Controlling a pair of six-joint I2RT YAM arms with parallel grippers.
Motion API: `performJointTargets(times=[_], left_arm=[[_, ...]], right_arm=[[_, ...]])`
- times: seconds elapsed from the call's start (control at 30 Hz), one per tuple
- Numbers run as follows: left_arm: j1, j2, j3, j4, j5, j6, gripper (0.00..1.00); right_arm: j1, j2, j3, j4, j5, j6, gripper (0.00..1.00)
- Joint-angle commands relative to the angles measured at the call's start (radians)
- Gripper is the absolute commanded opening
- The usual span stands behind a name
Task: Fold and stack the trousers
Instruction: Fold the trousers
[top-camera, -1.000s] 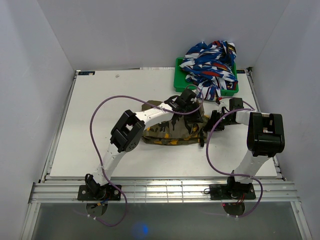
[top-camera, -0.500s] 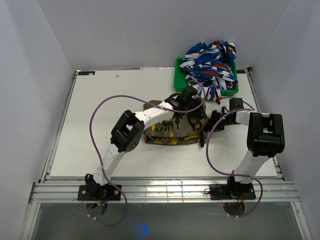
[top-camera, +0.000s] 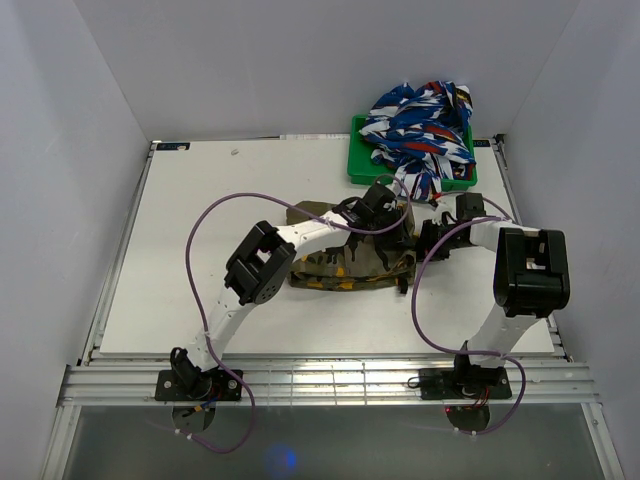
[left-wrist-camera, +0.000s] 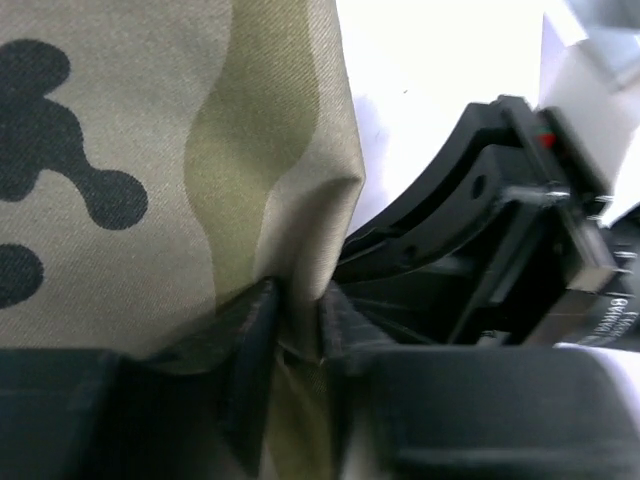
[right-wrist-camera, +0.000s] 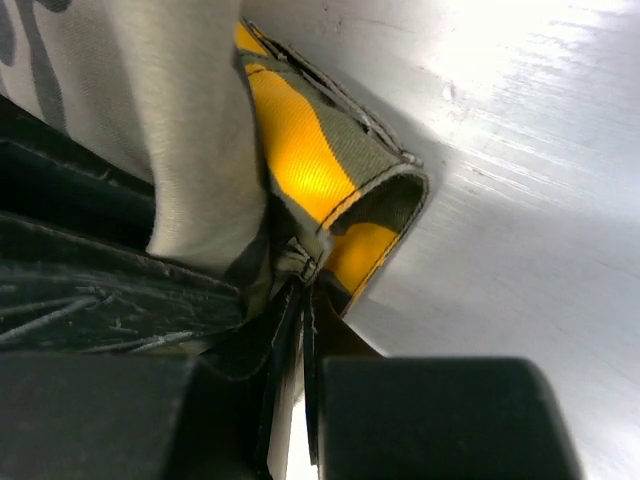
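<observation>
Trousers (top-camera: 345, 268) lay in a folded bundle right of the table's (top-camera: 200, 210) middle, near the green bin (top-camera: 362, 172). The left gripper (left-wrist-camera: 297, 330) had a fold between its fingers, which stood slightly apart; whether they still gripped it I could not tell. The right gripper (right-wrist-camera: 298, 300) was clamped on a hem corner. If 1 side let go while the other pulled, the layers would likely slide and the fold open. Against 1 second earlier, the bundle looked flatter.

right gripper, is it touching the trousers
Touching. The right wrist view shows the right gripper with its jaws closed, pinching a hem edge of the trousers between them.
</observation>
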Motion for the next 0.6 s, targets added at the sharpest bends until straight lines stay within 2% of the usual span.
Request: performJointTargets(times=[0.0,0.03,0.1,0.2,0.4,0.47,0.5,0.57], left_arm=[[0.0,-0.034,-0.017,-0.029,0.036,0.013,0.37],[0.006,-0.041,-0.017,-0.024,0.045,0.018,0.43],[0.02,-0.06,0.009,-0.029,0.056,0.036,0.47],[0.026,-0.088,0.043,-0.059,0.081,0.093,0.6],[0.043,-0.263,-0.003,-0.11,0.122,0.254,0.8],[0.081,-0.358,-0.076,-0.11,0.139,0.288,0.87],[0.098,-0.388,-0.104,-0.106,0.163,0.294,0.9],[0.147,-0.46,-0.172,-0.115,0.174,0.329,0.93]], right_arm=[[0.002,-0.058,0.052,-0.054,0.126,-0.086,0.08],[0.0,-0.069,0.069,-0.086,0.142,-0.096,0.08],[-0.009,-0.096,0.089,-0.125,0.149,-0.138,0.08],[-0.045,-0.124,0.135,-0.217,0.139,-0.198,0.08],[-0.102,-0.199,0.281,-0.346,0.11,-0.306,0.09],[-0.102,-0.213,0.322,-0.366,0.059,-0.303,0.18],[-0.101,-0.214,0.351,-0.376,0.047,-0.292,0.31],[-0.098,-0.208,0.37,-0.378,0.024,-0.258,0.41]])
